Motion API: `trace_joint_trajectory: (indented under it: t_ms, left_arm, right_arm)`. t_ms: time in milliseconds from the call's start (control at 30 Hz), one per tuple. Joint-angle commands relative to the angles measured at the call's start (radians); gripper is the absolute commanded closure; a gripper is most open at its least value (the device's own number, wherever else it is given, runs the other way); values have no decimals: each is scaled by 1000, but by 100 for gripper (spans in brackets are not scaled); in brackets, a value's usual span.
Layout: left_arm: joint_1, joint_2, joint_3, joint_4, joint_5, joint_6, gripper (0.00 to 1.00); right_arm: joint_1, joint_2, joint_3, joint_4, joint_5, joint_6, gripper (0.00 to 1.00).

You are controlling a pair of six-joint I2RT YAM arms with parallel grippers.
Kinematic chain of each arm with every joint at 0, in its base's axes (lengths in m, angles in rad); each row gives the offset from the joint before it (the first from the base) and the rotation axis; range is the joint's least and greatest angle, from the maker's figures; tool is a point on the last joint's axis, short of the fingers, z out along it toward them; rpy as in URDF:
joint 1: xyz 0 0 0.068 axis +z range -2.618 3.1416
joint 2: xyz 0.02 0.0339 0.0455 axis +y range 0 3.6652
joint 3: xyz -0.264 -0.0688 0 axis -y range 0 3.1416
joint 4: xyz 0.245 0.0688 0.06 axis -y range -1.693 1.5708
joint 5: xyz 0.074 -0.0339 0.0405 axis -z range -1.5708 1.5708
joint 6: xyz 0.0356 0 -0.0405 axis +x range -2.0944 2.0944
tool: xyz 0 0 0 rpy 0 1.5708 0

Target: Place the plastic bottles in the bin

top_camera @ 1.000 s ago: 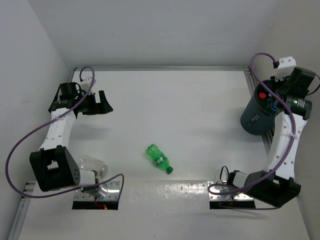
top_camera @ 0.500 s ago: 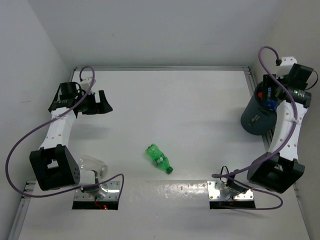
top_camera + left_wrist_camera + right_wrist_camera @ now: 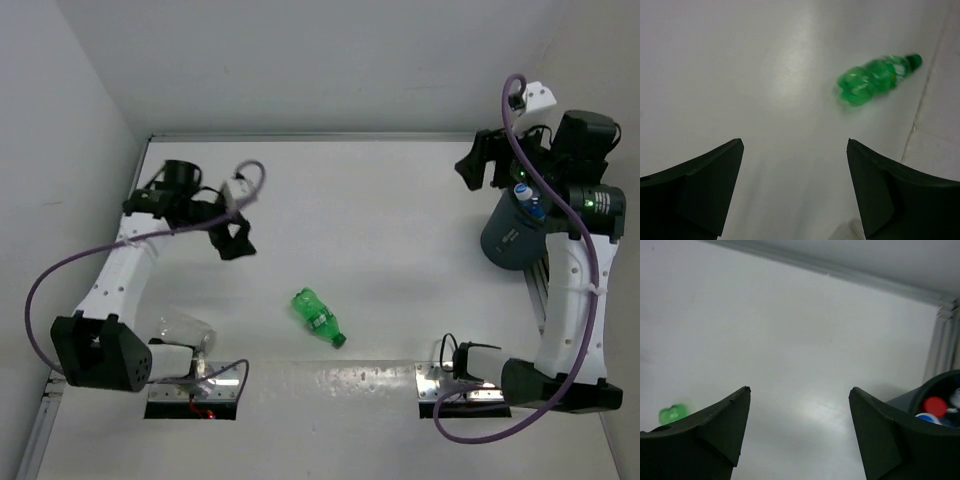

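Top external view. Left gripper (image 3: 232,232) hangs over the table (image 3: 380,220) at left centre, jaws spread, nothing between them. Green bottle (image 3: 318,318) lies on its side on the table at lower centre, cap pointing lower right, below and to the right of the left gripper, apart from it. Clear bottle (image 3: 185,330) lies at lower left beside the left arm's base, partly hidden. Bin (image 3: 512,240) stands at the right edge. Right gripper (image 3: 480,165) is just to the bin's upper left, above the rim; its state is unclear here.

Left wrist view. Left gripper (image 3: 794,150) released and empty. Green bottle (image 3: 875,79) blurred, at upper right, ahead of the right-hand finger (image 3: 885,195), not touching.

Right wrist view. Right gripper (image 3: 800,395) released, holding nothing. Bin (image 3: 940,387) at the lower right corner, just beside the right-hand finger (image 3: 880,440); a red cap (image 3: 935,406) and a blue cap (image 3: 926,417) show inside. Green bottle (image 3: 672,414) is a blur at lower left, well apart.
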Motion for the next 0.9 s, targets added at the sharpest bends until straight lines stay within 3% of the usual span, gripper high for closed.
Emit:
trace_joint_trajectory:
  t_ms: [0,233,467,567,733,867]
  left_arm:
    - [-193,-121,-82,-222,-36,400,9]
    - [-574,-218,-271,14,-217,445,3]
    - [-888,-28,-258,166,-355,479,0]
    - [-951,88,-249,243,-406,500,0]
    - [-962,249,-290,356,-477,525,4]
    - [-944,303,-323,480,-509,481,18]
  right_arm:
    - [2,15,-105,-71,-107,45,22]
    - [-32,-18,-196,-109,-116,29,21]
    - [-72,-24,-210,-126,-121,43,20]
    - [-87,-31,-214,-132,-130,48,20]
    - [-93,-50,-200,-165,-130,33,20]
    - [-95,-57,-196,-188,-136,14,20]
